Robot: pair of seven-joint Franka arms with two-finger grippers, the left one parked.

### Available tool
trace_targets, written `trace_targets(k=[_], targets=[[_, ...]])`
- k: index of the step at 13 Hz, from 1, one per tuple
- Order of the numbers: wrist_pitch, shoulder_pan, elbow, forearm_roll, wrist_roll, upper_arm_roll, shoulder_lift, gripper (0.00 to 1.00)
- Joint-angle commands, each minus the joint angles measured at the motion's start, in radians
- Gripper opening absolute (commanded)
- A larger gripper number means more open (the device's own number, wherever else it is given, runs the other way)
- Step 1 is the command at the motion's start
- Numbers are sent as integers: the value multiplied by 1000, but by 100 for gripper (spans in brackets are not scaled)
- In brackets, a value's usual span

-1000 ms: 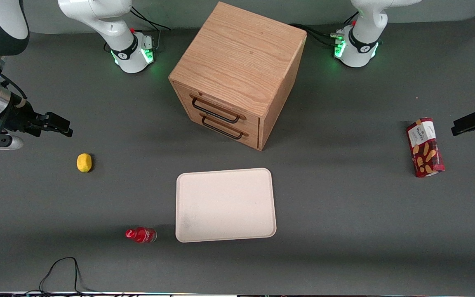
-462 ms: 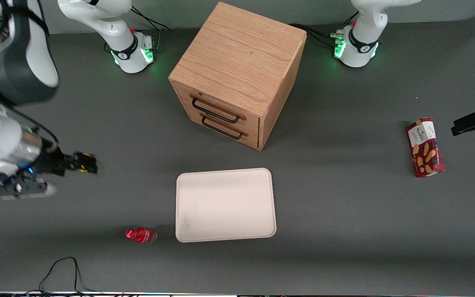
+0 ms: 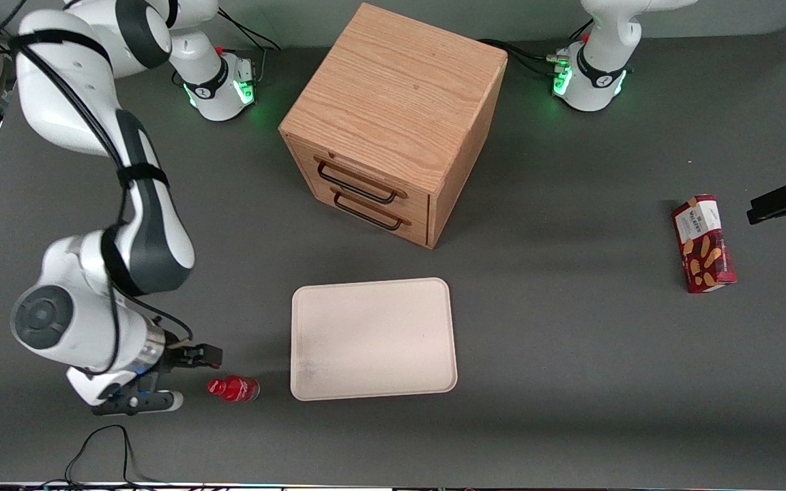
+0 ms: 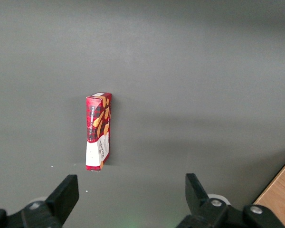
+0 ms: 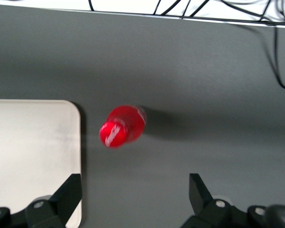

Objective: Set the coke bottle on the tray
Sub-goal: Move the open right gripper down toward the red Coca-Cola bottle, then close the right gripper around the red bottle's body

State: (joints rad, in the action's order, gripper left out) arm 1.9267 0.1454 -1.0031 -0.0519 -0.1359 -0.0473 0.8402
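Robotics lab, grey table (image 3: 570, 382), mounted arm bases, loose cables (image 3: 103, 447)

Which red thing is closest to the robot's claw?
The coke bottle, the tiny red one beside the tray. The gripper is open right next to it. The red snack box lies toward the parked arm's end.

Right arm bent low, gripper (image 3: 203, 356) spread wide above the table.

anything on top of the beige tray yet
Nothing: the flat cream-beige tray is bare. The small red coke bottle lies beside it on the table, and the open gripper hovers near the bottle.
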Motion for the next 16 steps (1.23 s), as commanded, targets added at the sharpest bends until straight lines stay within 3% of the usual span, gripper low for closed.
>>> trace_targets(k=[1, 11, 14, 16], targets=[[38, 3, 66, -17, -22, 0, 74, 99], [146, 3, 58, -13, -14, -25, 102, 95], [146, 3, 57, -12, -8, -25, 102, 81], [149, 3, 57, -12, -8, -25, 103, 62]])
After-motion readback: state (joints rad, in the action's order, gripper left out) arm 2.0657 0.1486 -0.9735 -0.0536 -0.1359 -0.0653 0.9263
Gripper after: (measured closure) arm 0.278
